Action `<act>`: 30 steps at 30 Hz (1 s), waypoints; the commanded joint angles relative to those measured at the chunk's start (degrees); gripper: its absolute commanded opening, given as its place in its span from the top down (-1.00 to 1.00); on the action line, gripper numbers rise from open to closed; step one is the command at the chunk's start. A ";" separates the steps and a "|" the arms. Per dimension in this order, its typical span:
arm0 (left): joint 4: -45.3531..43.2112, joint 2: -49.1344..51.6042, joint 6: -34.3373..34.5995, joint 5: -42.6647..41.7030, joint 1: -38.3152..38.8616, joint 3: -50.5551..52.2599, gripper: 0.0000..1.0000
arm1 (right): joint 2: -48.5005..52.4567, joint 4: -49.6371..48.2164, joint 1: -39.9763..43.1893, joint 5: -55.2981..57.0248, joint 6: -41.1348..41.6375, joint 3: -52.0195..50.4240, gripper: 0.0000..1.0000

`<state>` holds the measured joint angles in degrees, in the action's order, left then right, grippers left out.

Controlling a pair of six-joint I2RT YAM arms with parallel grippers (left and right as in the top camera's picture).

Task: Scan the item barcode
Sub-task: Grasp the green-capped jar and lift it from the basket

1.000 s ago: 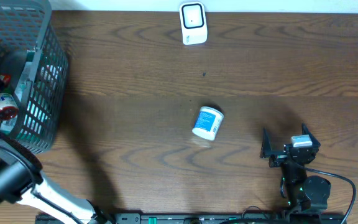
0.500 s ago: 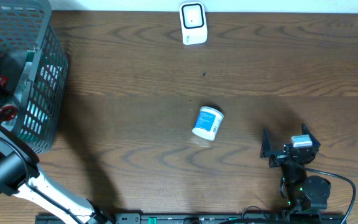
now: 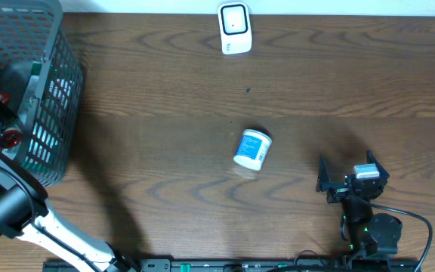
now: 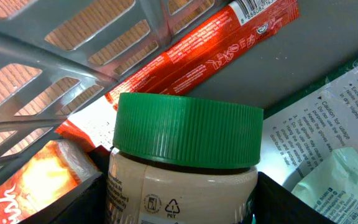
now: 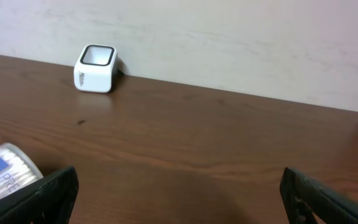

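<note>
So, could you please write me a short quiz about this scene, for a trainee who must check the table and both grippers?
1. True or false: the white box-shaped scanner stands on the brown wooden table, outside the grey plastic mesh basket.
2. What sits between the left gripper's fingers? A) a cream jar with a green ribbed lid; B) a yellow sponge; C) nothing.
3. Is the right gripper open or shut?
Key: 1 true; 2 A; 3 open.
</note>
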<state>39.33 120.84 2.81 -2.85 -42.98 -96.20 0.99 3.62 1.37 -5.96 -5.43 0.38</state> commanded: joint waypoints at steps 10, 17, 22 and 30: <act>0.24 -0.68 1.97 -5.29 -0.35 1.60 -0.06 | -0.33 0.22 0.04 0.07 0.63 -0.07 -0.98; -0.50 -13.97 5.01 -5.27 -0.33 -0.11 0.07 | -0.20 0.22 0.04 0.07 0.63 -0.07 -0.98; -0.44 -20.35 7.30 -5.29 -0.17 -0.11 0.07 | -0.20 0.22 0.04 0.07 0.63 -0.07 -0.99; -2.58 -35.01 9.62 -5.27 3.17 -0.11 0.07 | -0.20 0.22 0.04 0.07 0.63 -0.07 -0.99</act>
<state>37.93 93.08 10.79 -7.55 -42.15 -95.35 0.99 3.62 1.37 -5.96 -5.43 0.38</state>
